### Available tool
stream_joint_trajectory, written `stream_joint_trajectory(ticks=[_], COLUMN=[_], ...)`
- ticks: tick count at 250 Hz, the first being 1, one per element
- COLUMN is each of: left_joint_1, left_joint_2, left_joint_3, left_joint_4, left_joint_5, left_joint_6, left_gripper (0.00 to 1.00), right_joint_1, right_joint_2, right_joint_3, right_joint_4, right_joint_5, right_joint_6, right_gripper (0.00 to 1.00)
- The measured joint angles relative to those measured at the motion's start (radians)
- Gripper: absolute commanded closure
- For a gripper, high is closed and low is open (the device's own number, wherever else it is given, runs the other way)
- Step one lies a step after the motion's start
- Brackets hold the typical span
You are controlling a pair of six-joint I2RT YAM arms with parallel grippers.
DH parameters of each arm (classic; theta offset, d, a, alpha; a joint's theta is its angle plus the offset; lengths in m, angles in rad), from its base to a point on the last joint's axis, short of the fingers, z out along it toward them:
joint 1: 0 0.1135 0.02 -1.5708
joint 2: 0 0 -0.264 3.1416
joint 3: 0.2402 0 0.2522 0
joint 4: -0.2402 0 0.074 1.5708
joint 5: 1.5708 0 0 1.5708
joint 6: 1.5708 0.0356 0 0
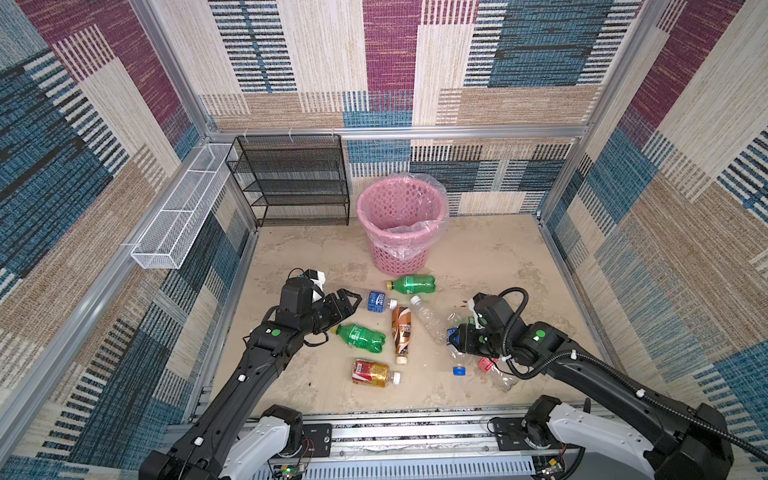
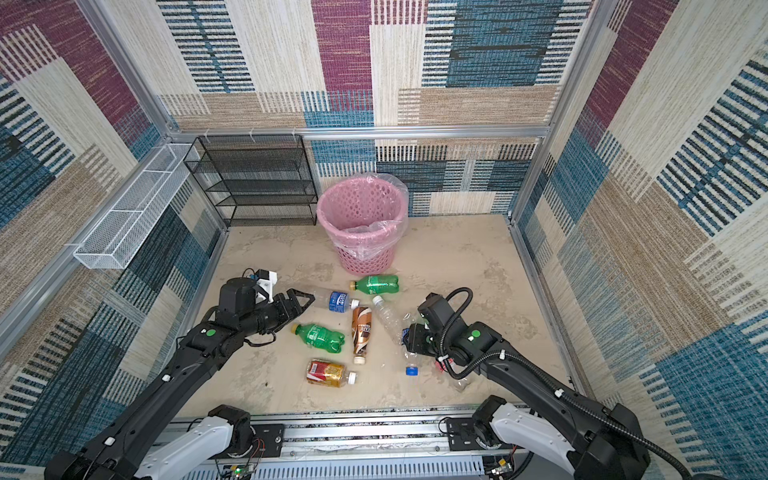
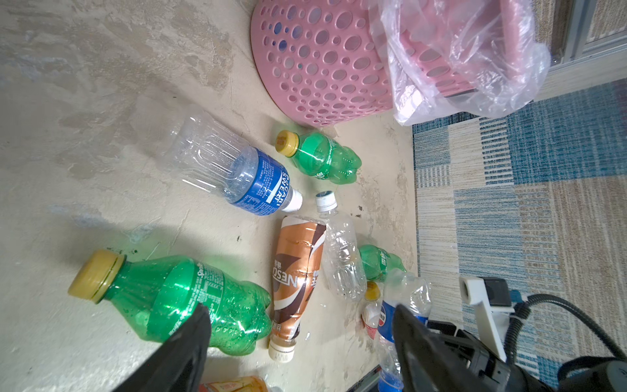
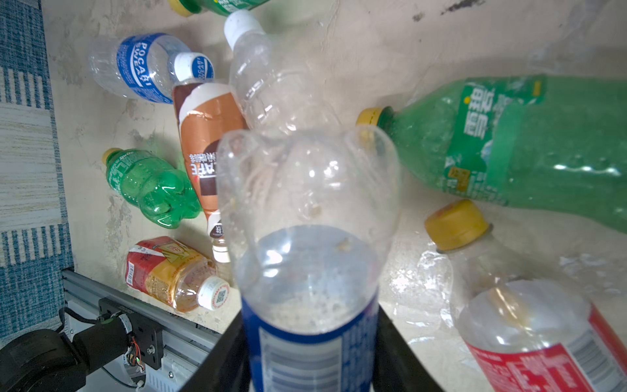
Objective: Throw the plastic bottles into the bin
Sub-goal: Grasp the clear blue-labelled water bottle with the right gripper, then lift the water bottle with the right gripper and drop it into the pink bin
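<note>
Right of the tabletop (image 1: pixel 478 257), toward its near edge: right gripper (image 1: pixel 454 337), jaws closed across the label of the blue-label bottle (image 4: pixel 307 217).
Long axis of blue-label bottle: roughly near-to-far, crosswise to the jaws; base toward the far edge, blue cap toward the near edge.
Lift: cannot tell whether it is clear of the tabletop.
Bin (image 1: pixel 397 259): upright at the middle of the far edge, mouth up, lined with a clear bag; no bottle visible inside in both top views.
Bearing, jaws to bin: toward the far edge and leftward of the right gripper, well apart; the rim stands much higher than the lying bottles.
Path, as judged: a rise first, then a diagonal run over the clear bottle (image 1: pixel 430 318) and far green bottle (image 1: pixel 413 284) lying between.
Left gripper (image 1: pixel 353 305): jaws wide apart, holding nothing, tips just beside the base of the Pocari bottle (image 1: pixel 376 301).
Nearer arm: left gripper is somewhat nearer the bin, but only the right carries a load.
Others on tabletop: coffee bottle (image 1: pixel 401 332), red-gold bottle (image 1: pixel 372 372), red-label bottle (image 4: pixel 515 322), all lying flat.
</note>
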Motion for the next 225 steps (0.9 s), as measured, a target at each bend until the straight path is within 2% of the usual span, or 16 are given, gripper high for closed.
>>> stream_joint_trajectory(ticks=[94,133,160,193,207,225], left_joint_1=[0.000,0.000,0.000,0.000,0.000,0.000], left_joint_2=[-0.008,-0.008,-0.011,-0.021,-0.021,-0.031], left_joint_3=[0.000,0.000,0.001,0.040,0.074,0.123], left_joint_4=[-0.004,-0.004,-0.006,-0.031,-0.048,-0.076], left_joint_5=[-0.001,0.000,0.000,-0.001,0.000,-0.005], left_joint_6=[-0.003,-0.003,-0.005,-0.007,-0.006,-0.003], left_gripper=[0.15,0.16,0.16,0.16,0.16,0.15], right_joint_1=[0.001,-0.009,-0.037,-0.066,-0.067,-0.066], right_joint_2=[-0.006,0.064,0.199,0.499,0.637,0.768], right_joint_3=[0.039,0.175,0.435,1.004,1.263,1.561], right_joint_4=[-0.002,-0.001,0.007,0.037,0.031,-0.033], right_joint_5=[0.016,0.025,0.043,0.105,0.141,0.164], right_joint_6=[0.000,-0.022,-0.089,-0.211,-0.261,-0.298], right_gripper=[0.51,0.51,0.49,0.14,0.07,0.03])
